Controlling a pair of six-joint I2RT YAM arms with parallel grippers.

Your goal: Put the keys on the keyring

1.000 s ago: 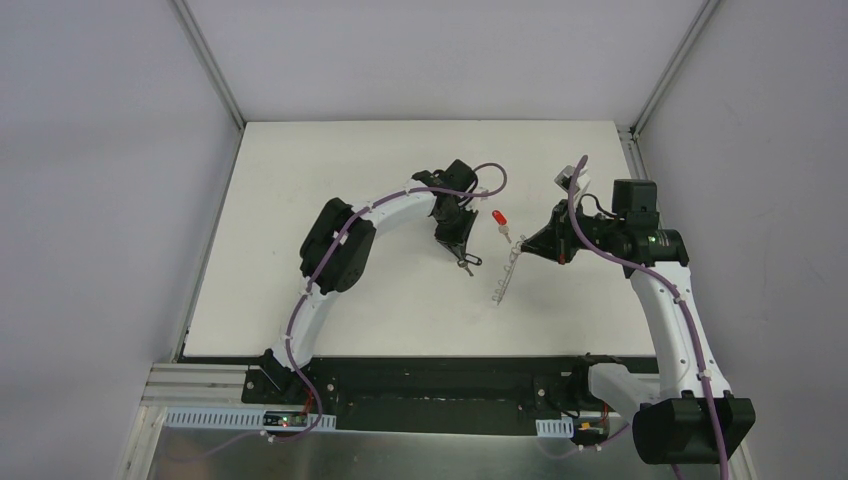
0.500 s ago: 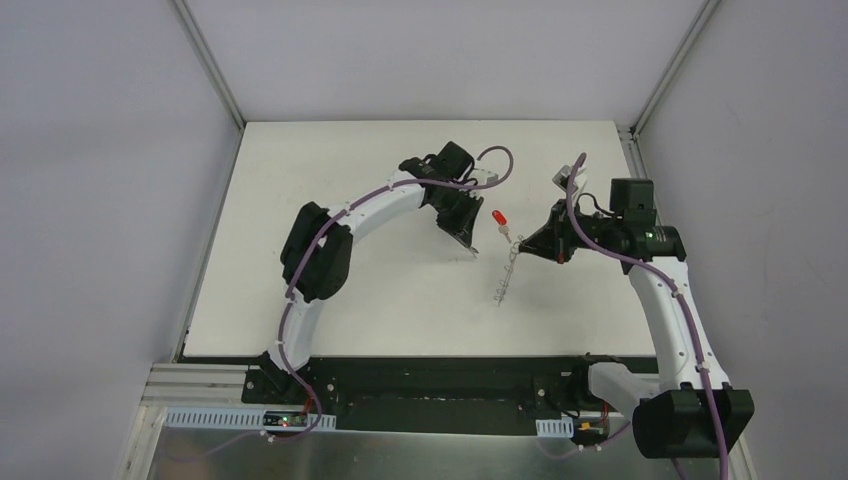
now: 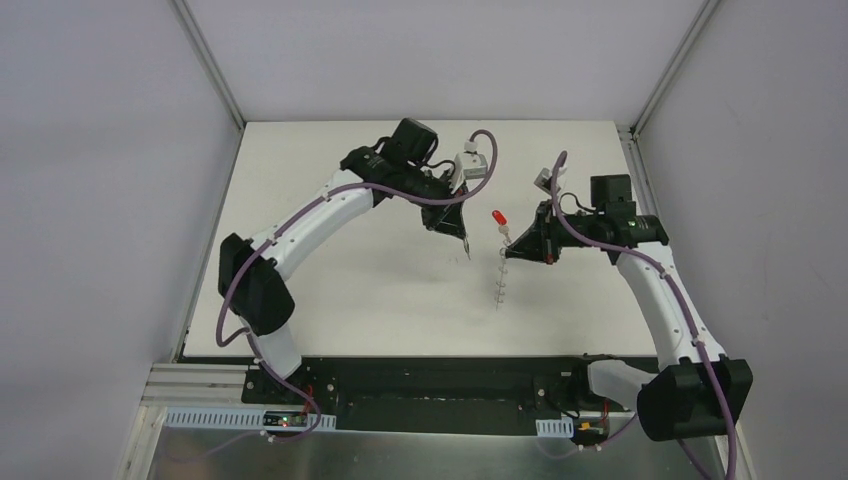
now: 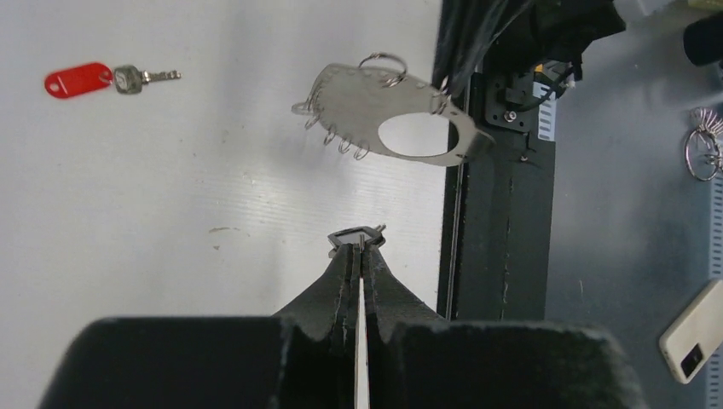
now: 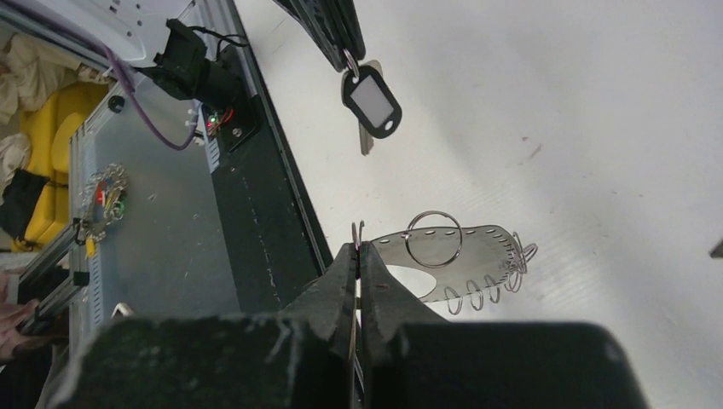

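Observation:
My left gripper is shut on the dark-tagged key, which hangs from its fingertips above the white table. In its own wrist view the tag shows edge-on. My right gripper is shut on a wire loop at one end of the keyring, a grey plate with an oval hole and small wire loops along its edge. The keyring hangs off the table, right of the left gripper. The red-headed key lies flat on the table behind both grippers, and the left wrist view shows it too.
The black base rail runs along the table's near edge. Beyond it on the metal shelf lie a bunch of rings and a white phone-like object. White walls enclose the table on three sides.
The left arm has risen and stretched out, lifting the dark-tagged key off the table toward the keyring. The right gripper has carried the keyring slightly left.

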